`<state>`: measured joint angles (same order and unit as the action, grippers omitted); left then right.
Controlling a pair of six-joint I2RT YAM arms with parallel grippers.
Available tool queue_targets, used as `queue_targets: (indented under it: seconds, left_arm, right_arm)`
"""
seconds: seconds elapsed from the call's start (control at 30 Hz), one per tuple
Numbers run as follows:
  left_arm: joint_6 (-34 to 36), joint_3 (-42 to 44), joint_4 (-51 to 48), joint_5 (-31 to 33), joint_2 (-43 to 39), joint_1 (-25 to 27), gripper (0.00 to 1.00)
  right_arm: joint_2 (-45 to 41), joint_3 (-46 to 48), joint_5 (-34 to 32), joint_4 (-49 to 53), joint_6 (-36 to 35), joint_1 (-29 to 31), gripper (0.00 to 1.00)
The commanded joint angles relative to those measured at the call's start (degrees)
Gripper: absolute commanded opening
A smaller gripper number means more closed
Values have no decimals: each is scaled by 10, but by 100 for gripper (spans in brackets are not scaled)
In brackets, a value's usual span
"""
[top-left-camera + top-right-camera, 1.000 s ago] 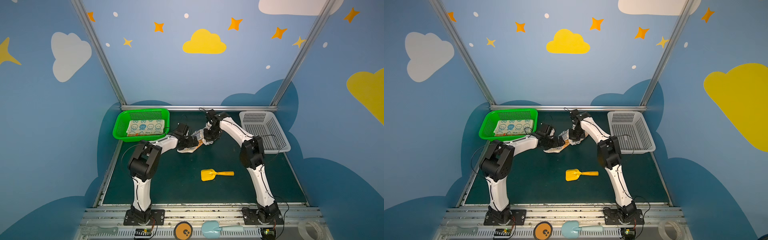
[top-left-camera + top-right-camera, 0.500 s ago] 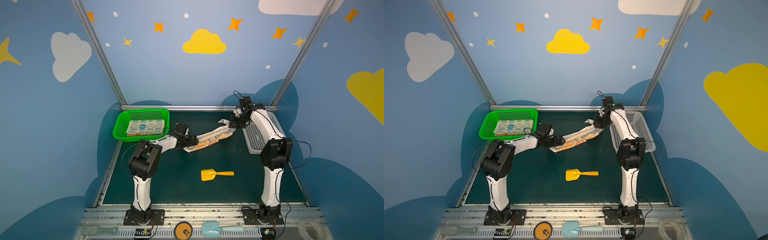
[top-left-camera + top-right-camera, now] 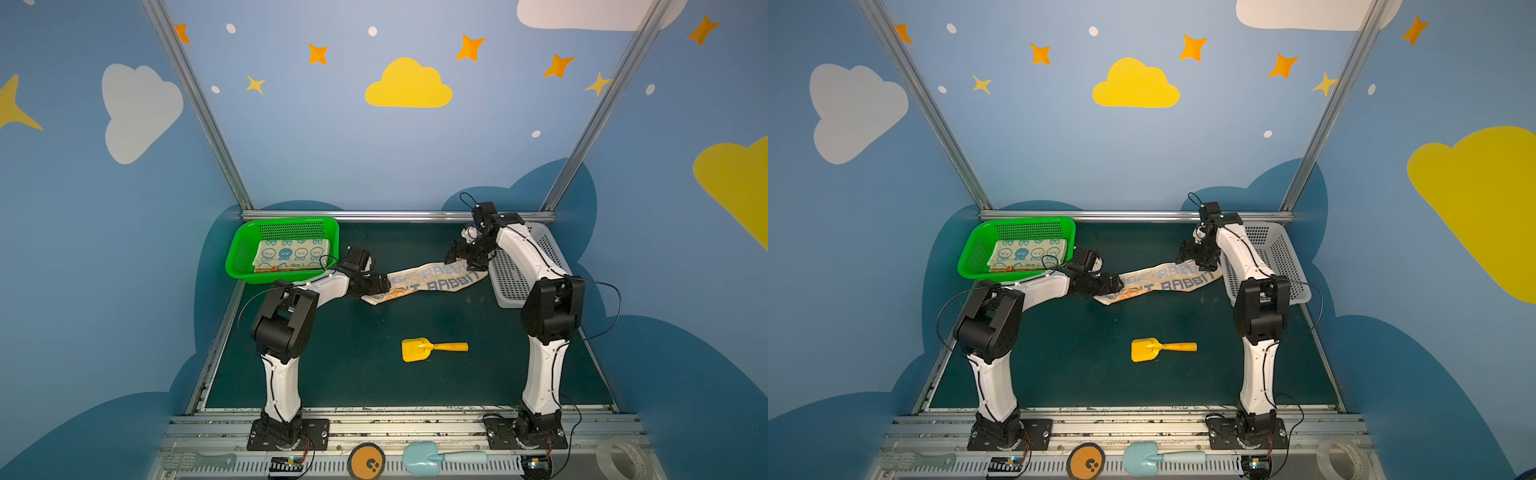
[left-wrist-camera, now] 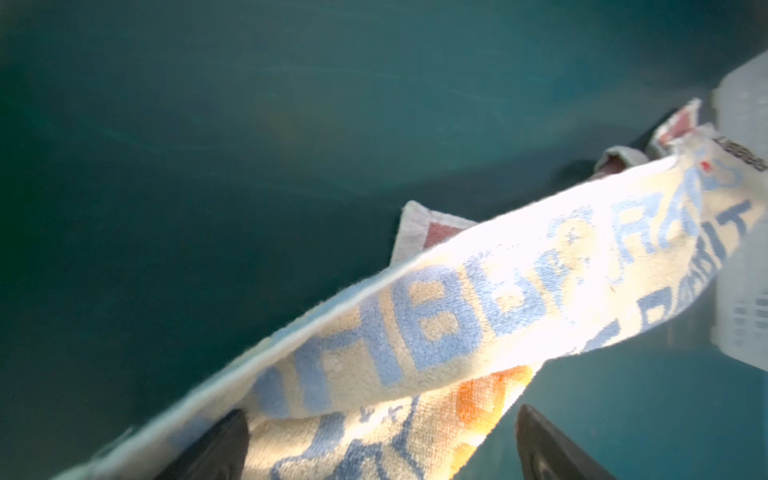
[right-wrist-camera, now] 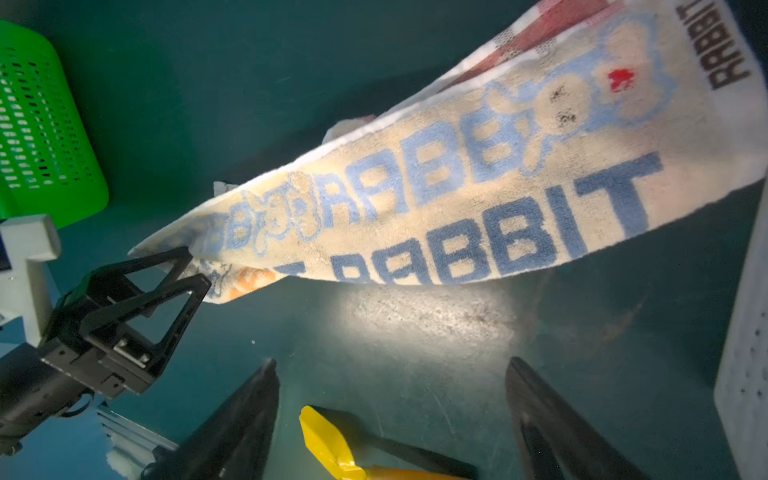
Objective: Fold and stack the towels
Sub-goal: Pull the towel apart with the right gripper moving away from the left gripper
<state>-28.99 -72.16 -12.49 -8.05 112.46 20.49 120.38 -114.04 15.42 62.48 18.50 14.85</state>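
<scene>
While the left pincer (image 5: 195, 268) straddles one end of the RABBIT-lettered towel (image 5: 457, 199) jaws wide and the right pincer (image 5: 391, 361) hangs wide and empty, this twisted towel probably wants flattening before folding.

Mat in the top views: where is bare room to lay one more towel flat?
Free: the front mat between the left arm and the yellow shovel, and the strip from shovel to right arm. Crowded: the back, where the lettered towel stretches between the green basket and white basket.
</scene>
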Motion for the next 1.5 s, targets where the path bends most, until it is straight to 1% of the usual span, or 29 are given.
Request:
queue_targets:
  seconds: [0.0, 0.03, 0.13, 0.23, 0.3, 0.4, 0.5, 0.63, 0.73, 0.83, 1.03, 1.13, 1.2, 1.23, 1.27, 1.37, 1.47]
  left_arm:
    - [25, -1, -84, 51, -13, -10, 99]
    - [25, -5, -97, 68, -11, -15, 100]
    - [23, -2, -103, 64, -14, -37, 99]
    - [30, -7, -110, 82, -34, -40, 99]
    - [36, -12, -112, 82, -53, -39, 99]
    - [42, -15, -115, 87, -89, -26, 99]
    - [48, -13, -118, 90, -120, -11, 99]
    - [50, 5, -99, 76, -146, 15, 99]
    - [45, 12, -92, 61, -132, 30, 99]
    - [41, 13, -92, 44, -104, 37, 99]
    - [30, 10, -91, 3, -48, 46, 99]
    - [33, 5, -98, 1, -30, 46, 99]
    - [39, -4, -114, 13, -17, 45, 99]
    - [42, -9, -122, 14, -11, 44, 99]
    - [45, -12, -130, 18, -6, 42, 99]
    - [50, -14, -141, 27, -3, 40, 99]
    - [54, -6, -142, 43, -24, 38, 99]
  right_arm:
    - [18, -7, -33, 12, -5, 2, 85]
    - [28, -14, -41, 17, -5, 3, 85]
    - [49, -26, -66, 22, -8, 2, 85]
    - [78, -52, -80, 41, -16, 2, 85]
    - [100, -73, -101, 59, -26, 5, 86]
    - [122, -84, -124, 67, -35, 5, 86]
    - [131, -79, -160, 64, -42, 5, 86]
    - [142, -75, -164, 65, -48, 9, 86]
    - [153, -73, -163, 56, -40, 11, 83]
    - [167, -83, -154, 52, -35, 11, 74]
    - [189, -103, -142, 50, -31, 12, 48]
    - [190, -107, -134, 51, -29, 15, 28]
    - [182, -102, -120, 50, -26, 17, 9]
    - [173, -98, -113, 48, -25, 19, 3]
    - [162, -93, -107, 45, -23, 22, 0]
    - [118, -85, -87, 47, -20, 30, 0]
    - [62, -91, -60, 50, -19, 38, 0]
